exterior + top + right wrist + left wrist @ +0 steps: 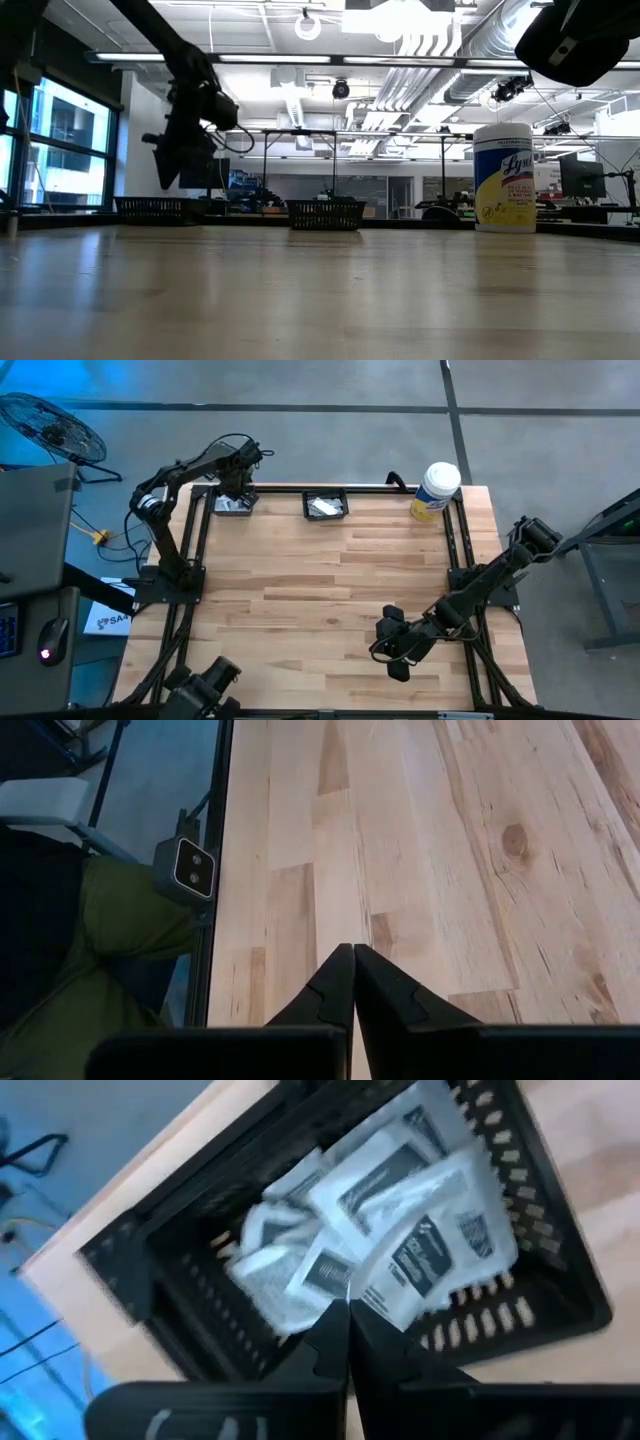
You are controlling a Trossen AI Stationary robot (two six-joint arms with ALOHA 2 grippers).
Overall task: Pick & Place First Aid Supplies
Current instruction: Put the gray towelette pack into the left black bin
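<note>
Left end effector (348,1342): fingers closed, empty, above packets (400,1220) in black basket (560,1270), worktop (330,590) far-left corner. Right end effector (352,982): fingers closed, empty, near-right worktop.

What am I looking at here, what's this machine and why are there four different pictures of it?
It is a robot with two dark arms at a wooden table. One camera looks down from above, one looks level across the tabletop, and one sits on each wrist. At the far edge stand two black baskets and a white tub. The left gripper hangs over the left basket, fingers together, holding nothing; its wrist camera shows white first aid packets piled inside. The middle basket also holds packets. The right gripper waits shut and empty over bare wood near the front.
</note>
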